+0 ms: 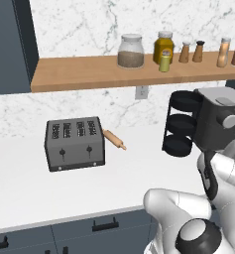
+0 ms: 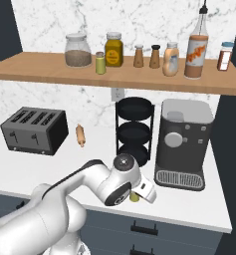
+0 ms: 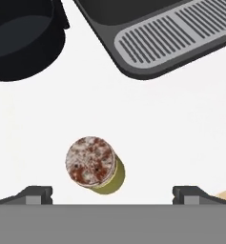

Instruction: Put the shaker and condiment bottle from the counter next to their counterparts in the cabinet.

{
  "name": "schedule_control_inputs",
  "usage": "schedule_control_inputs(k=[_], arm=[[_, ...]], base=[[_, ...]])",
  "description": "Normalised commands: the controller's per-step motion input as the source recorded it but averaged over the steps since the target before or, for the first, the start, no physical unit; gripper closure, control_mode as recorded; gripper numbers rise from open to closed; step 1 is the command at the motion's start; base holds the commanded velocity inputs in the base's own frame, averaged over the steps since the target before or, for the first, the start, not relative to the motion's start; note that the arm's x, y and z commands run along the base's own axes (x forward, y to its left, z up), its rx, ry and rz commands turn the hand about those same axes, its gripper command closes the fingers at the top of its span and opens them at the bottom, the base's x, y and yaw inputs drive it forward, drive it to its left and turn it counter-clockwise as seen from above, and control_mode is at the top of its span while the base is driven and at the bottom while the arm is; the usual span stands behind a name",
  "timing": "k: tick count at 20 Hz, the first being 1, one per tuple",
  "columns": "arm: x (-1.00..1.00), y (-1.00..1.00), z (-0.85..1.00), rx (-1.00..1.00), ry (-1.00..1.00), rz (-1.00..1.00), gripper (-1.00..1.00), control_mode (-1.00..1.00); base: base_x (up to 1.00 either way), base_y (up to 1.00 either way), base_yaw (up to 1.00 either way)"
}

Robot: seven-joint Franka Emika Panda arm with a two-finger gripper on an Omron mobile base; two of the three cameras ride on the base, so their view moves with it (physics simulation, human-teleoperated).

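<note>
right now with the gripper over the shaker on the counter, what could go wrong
1. The shaker sits left of centre between the open gripper's fingertips, so a straight descent may knock it over.
2. The coffee machine and black tiered rack stand close; a swing could clip them.
3. The shelf spot beside the matching shaker is tight among jars.

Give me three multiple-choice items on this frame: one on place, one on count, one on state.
1. Where does the shaker on the counter stand?
A. near the coffee machine's drip tray
B. on the toaster
C. on the shelf
2. How many slots does the toaster have?
A. two
B. four
C. six
3. How are the gripper's fingers?
A. shut on the shaker
B. spread open, shaker between them
C. shut on nothing

Key: 1 A, the hand view shows it below the grille; 2 B, four slots on top; 3 B, tips stand wide apart.
</note>
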Motion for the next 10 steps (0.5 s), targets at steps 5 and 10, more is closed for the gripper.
schedule_control_inputs(k=[5,10], arm=[[0.12,0.08,0.00,0.00,0.00,0.00,-1.00,-1.00],[0.12,0.07,-0.01,0.00,0.00,0.00,-1.00,-1.00]], base=[[0.00,0.00,0.00],[0.00,0.00,0.00]])
